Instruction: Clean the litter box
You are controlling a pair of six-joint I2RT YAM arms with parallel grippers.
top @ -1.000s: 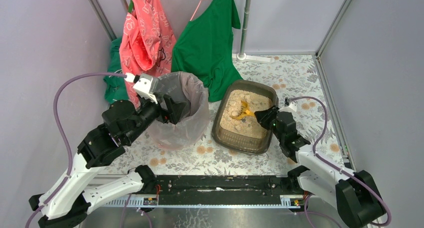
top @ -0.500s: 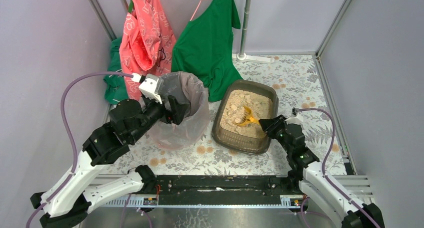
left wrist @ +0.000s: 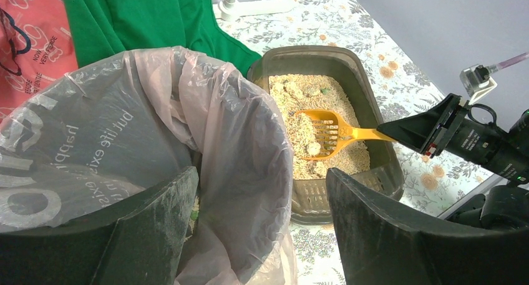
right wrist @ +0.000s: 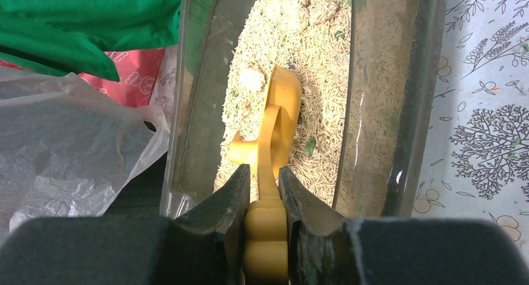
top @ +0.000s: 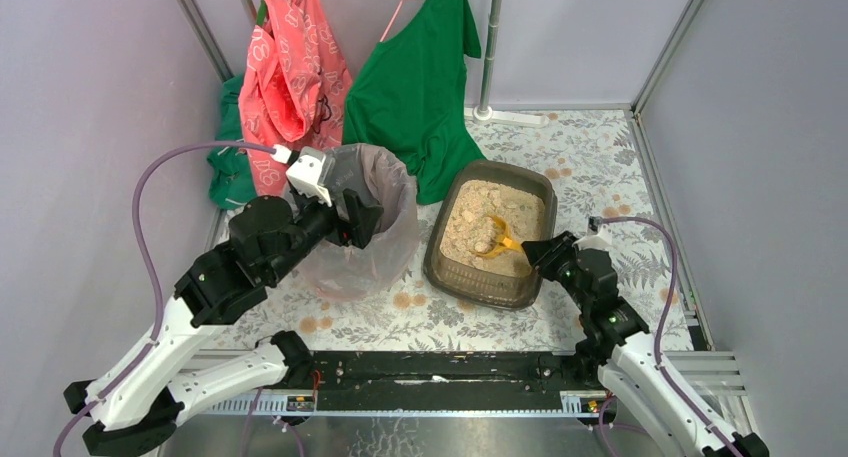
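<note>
— Litter box (top: pixel 487 290): where?
— Right of centre in the top view, flat on the flowered table cover (top: pixel 600 147). Shallow, rectangular, dark brown-grey, half see-through, with rounded corners.
— Holds what?
— Beige sandy litter (top: pixel 465 217), with pale lumps and some green bits. Also the head of a yellow slotted scoop (left wrist: pixel 327 132), over the litter, carrying one pale clump (left wrist: pixel 314 149).
— Held how?
— By the handle, pinched between the two fingers of the right gripper (right wrist: pixel 263 171), at the lower right rim of the box.
— And further left in the frame?
— Round bin (top: pixel 385 252), just beside the box, lined with a clear plastic bag (left wrist: pixel 125 110). Contents mostly hidden; cannot tell. Left gripper (left wrist: pixel 261 171) there, fingers spread wide, with the bin's near rim between them; touching or not, cannot tell.
— Behind?
— Green shirt (top: pixel 415 87) and pink garment (top: pixel 290 72), hanging at the upper left.
</note>
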